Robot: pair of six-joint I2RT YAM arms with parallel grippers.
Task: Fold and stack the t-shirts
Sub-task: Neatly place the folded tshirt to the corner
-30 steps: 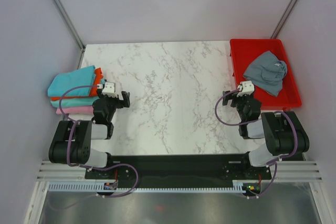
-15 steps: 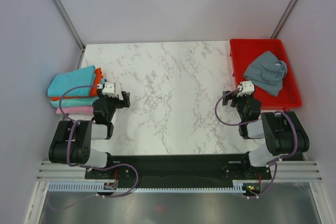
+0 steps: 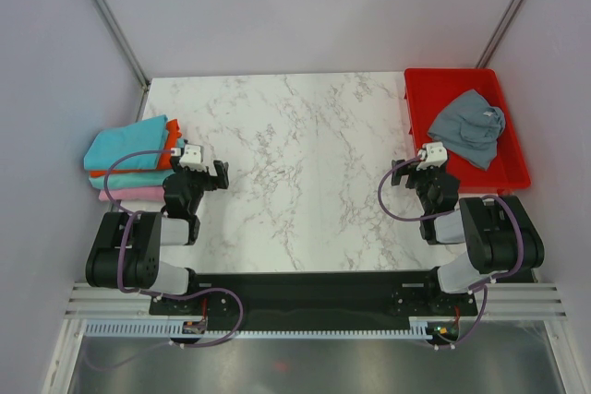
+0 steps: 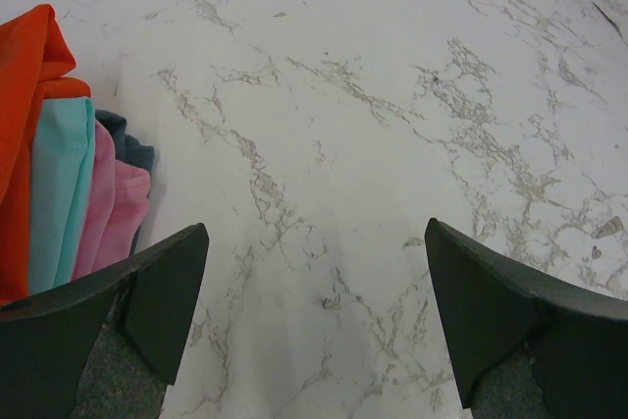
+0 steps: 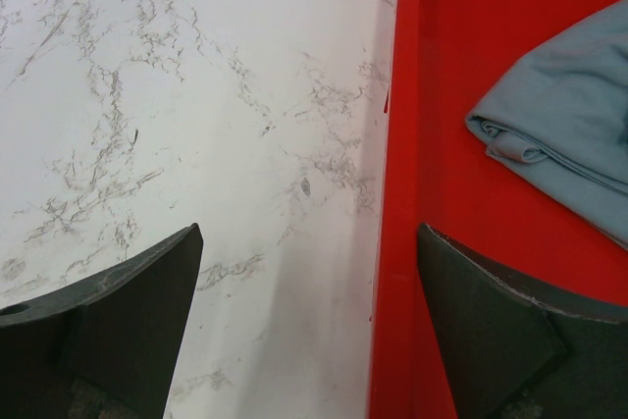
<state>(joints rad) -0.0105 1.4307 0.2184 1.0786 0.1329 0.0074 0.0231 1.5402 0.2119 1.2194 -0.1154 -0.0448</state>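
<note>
— Left gripper, seen from above?
— Jaws wide apart, nothing held. Low over the table, just beside the stack at the left edge: turquoise on top, then orange-red, teal, pink, dark blue-grey at the bottom

— Right gripper?
— Wide apart as well, nothing held, just beside the tray. Grey shirt crumpled inside the tray, not folded

— Left wrist view?
— Fingers spread over marble. Folded edges of the stack at the left, near the left finger; touching or not, cannot tell

— Right wrist view?
— Fingers spread again, left one over the table, right one over the tray, rim running between them. Grey shirt at the upper right, inside the tray, apart from both fingers
</note>
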